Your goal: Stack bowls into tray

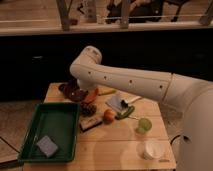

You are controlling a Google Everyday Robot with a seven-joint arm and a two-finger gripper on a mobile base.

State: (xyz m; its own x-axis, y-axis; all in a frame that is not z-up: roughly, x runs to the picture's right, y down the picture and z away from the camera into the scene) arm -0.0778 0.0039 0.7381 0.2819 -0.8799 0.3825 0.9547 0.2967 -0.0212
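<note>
High above the far-left corner of the wooden table with the gripper, right over the dark maroon bowl. Shut, but cannot tell whether clamped on anything thin, as it is hidden under the white arm. Just beside that bowl, to the right, spotting the orange bowl, partly tucked under the arm. Neither one in the green tray yet. Lying at front left, that tray, holding only a blue-grey sponge. Across mid-table, picking out a dark cluster, an orange fruit, a grey cloth and a green cup. Front right, a white cup.
</note>
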